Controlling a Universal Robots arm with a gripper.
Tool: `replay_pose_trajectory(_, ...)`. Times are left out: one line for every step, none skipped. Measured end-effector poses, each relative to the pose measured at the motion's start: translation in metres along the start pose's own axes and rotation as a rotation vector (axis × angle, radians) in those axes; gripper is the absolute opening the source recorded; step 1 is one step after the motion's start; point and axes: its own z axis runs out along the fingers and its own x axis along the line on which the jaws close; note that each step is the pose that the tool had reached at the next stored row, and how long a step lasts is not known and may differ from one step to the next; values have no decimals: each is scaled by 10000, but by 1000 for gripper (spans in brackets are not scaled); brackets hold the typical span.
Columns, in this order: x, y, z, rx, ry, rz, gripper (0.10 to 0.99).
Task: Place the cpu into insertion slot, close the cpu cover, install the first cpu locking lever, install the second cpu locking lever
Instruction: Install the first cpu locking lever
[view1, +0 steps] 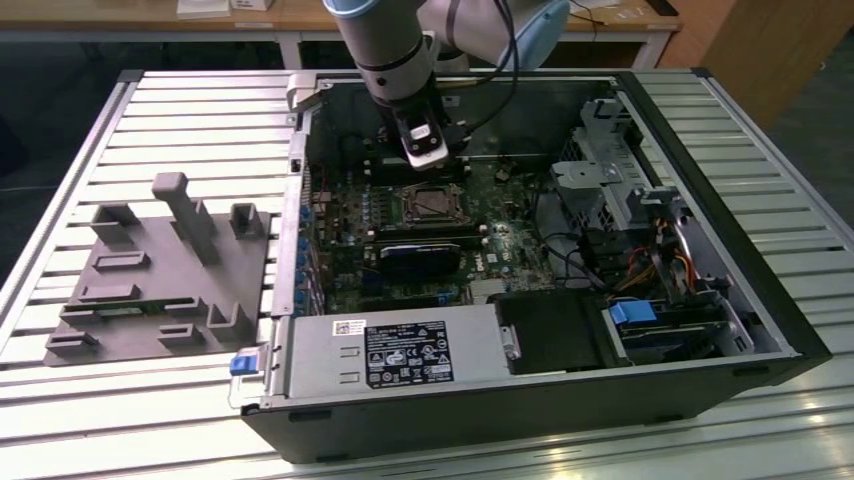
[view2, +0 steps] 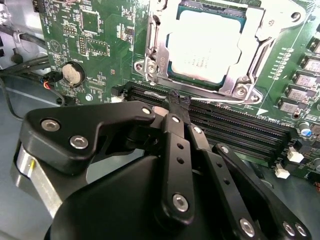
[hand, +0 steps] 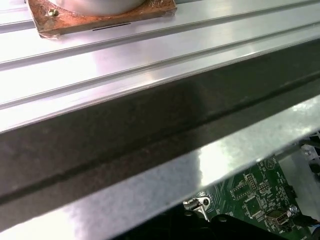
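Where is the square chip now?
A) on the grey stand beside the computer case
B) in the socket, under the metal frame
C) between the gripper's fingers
B: in the second wrist view the chip lies under the metal frame, its top showing through the window, while the gripper beside it holds no chip.

PC case (view1: 787, 330) lies open on slatted table (view1: 160, 110); fixture block (view1: 160, 270) beside it on the exterior view's left, near table's edge there. Inside: motherboard (view1: 347, 230) on case floor, power supply (view1: 387, 350) along case's near edge, drive cage (view1: 627, 190) at the exterior view's right. cpu (view2: 205, 47) sits in insertion slot (view2: 151, 62), cpu cover (view2: 252, 30) down around it. Memory slots (view2: 240, 127) just beside slot; gripper (view2: 177, 104) over them.
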Motion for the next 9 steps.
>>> replay_pose_trajectory(0,0,0,-7,3,-4,102)
replay_pose_trajectory(0,0,1,-11,5,-8,102)
replay_pose_trajectory(0,-1,2,-12,6,-11,102)
replay_pose_trajectory(1,-2,4,-15,7,-14,102)
replay_pose_trajectory(2,-3,8,-15,8,-18,102)
replay_pose_trajectory(2,-3,10,-14,9,-21,102)
replay_pose_trajectory(3,-4,12,-14,10,-24,102)
replay_pose_trajectory(3,-4,14,-15,10,-26,102)
replay_pose_trajectory(4,-5,16,-16,10,-28,102)
